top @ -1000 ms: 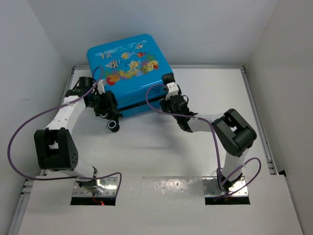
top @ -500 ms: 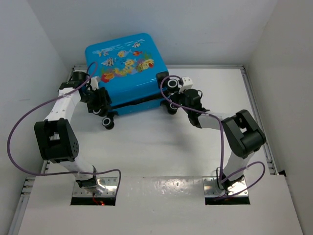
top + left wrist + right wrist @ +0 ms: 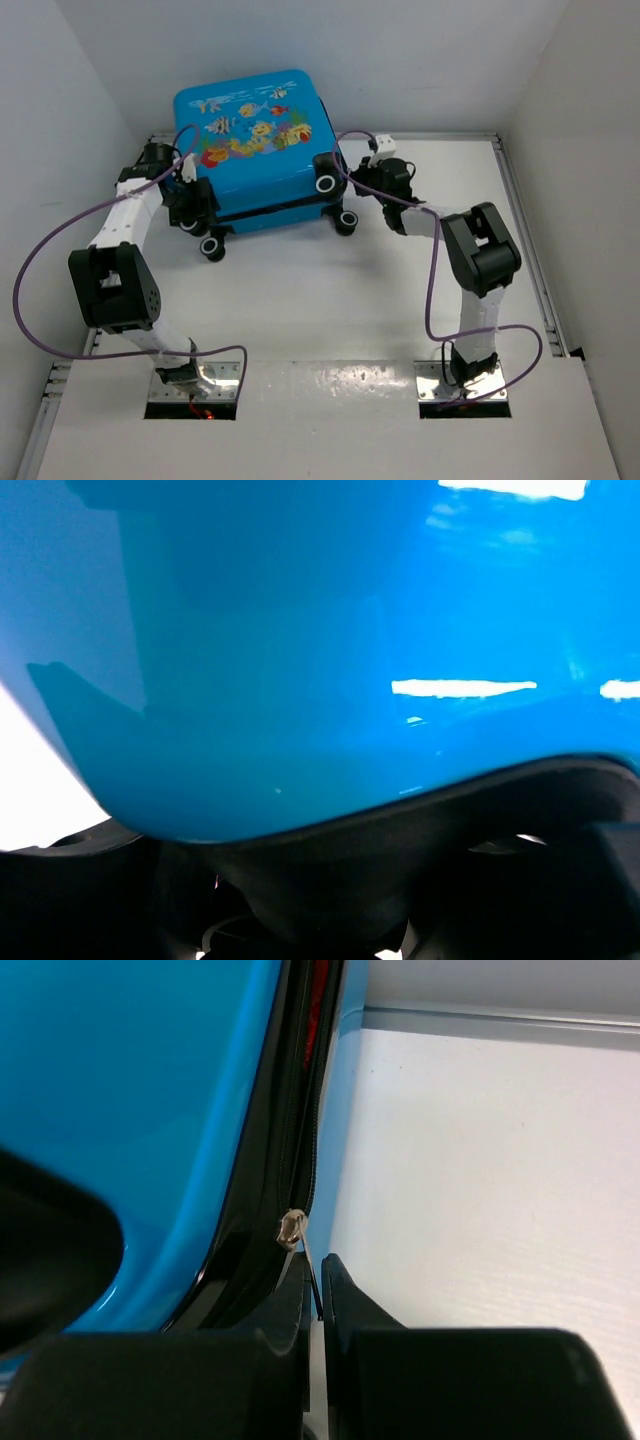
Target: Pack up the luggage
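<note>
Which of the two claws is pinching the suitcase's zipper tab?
The right gripper: its wrist view shows both fingers closed on the thin metal zipper pull. The left gripper only sits close against the other side of the luggage.

The suitcase (image 3: 255,135) filled the far left corner of the worktop (image 3: 300,310) and hid its back edge, so room behind it could not be seen. The left tool (image 3: 191,203) was squeezed in between the suitcase and the left wall (image 3: 70,120). The right tool (image 3: 318,1266) sat tight against the suitcase's right side, with its fingers nipped on the zip pull (image 3: 293,1230). The near and right parts of the worktop lay wide open.
</note>
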`<action>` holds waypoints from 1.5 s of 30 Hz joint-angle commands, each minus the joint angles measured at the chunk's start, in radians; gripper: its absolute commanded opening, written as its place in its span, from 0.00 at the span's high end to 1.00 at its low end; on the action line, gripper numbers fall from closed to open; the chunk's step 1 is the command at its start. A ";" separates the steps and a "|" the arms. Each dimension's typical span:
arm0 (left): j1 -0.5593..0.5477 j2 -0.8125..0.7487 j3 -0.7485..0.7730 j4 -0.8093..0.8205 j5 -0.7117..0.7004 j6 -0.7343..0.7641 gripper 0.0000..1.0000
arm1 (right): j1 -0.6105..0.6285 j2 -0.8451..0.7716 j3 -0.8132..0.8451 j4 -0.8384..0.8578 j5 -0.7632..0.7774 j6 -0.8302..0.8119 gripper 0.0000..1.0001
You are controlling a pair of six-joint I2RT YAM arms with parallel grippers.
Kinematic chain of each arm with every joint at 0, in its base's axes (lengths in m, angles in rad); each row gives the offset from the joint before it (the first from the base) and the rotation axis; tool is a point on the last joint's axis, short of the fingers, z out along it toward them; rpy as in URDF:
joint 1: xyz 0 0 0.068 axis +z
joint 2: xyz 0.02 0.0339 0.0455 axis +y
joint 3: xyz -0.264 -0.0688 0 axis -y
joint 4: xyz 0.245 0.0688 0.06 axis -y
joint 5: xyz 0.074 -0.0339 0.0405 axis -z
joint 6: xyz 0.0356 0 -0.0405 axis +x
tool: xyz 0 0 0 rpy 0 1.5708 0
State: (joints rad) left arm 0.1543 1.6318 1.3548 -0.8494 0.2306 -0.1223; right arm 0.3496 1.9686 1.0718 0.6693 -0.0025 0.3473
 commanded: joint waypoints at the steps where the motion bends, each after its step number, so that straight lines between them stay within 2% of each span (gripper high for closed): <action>1: 0.157 0.089 -0.010 0.247 -0.383 -0.087 0.93 | -0.141 0.035 0.100 0.053 0.242 -0.059 1.00; 3: 0.148 0.080 -0.010 0.266 -0.277 0.011 0.60 | -0.139 0.062 0.119 0.062 0.220 -0.054 1.00; 4: 0.148 0.054 -0.010 0.266 -0.193 0.039 0.38 | -0.117 0.081 0.141 0.079 0.176 -0.056 1.00; 5: 0.148 0.039 -0.010 0.277 -0.154 0.067 0.34 | -0.121 0.097 0.149 0.082 0.168 -0.056 1.00; 6: 0.139 0.021 -0.010 0.277 -0.133 0.084 0.21 | -0.120 0.122 0.171 0.088 0.153 -0.048 1.00; 8: 0.139 -0.051 -0.010 0.288 -0.059 0.111 0.03 | -0.098 0.168 0.215 0.114 0.127 -0.045 1.00; 14: 0.053 -0.228 0.070 0.316 -0.022 0.101 0.00 | -0.020 0.205 0.269 0.130 0.096 -0.004 1.00; 18: -0.007 -0.276 0.135 0.245 0.004 0.018 0.00 | 0.048 0.177 0.257 0.139 0.075 0.050 1.00; 23: -0.068 -0.325 0.080 0.193 0.023 -0.016 0.00 | 0.170 0.144 0.254 0.153 0.047 0.137 1.00; 30: -0.162 -0.325 0.049 0.124 0.023 0.013 0.00 | 0.366 0.076 0.220 0.194 0.006 0.212 1.00; 34: -0.240 -0.314 0.038 0.084 0.023 0.047 0.00 | 0.407 0.039 0.183 0.188 0.006 0.246 1.00; 39: -0.283 -0.305 0.006 0.010 0.042 0.079 0.00 | 0.410 0.041 0.178 0.167 0.006 0.234 1.00; 42: -0.314 -0.287 -0.023 -0.010 -0.043 0.088 0.00 | 0.400 0.050 0.188 0.164 0.006 0.236 1.00; 45: -0.324 -0.259 -0.062 -0.033 -0.195 0.099 0.07 | 0.388 0.059 0.200 0.144 0.009 0.228 1.00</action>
State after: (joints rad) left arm -0.1436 1.3369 1.3281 -0.8265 0.1535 -0.0410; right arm 0.7605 2.0933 1.2346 0.7029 0.0330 0.5545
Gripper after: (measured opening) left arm 0.943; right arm 0.002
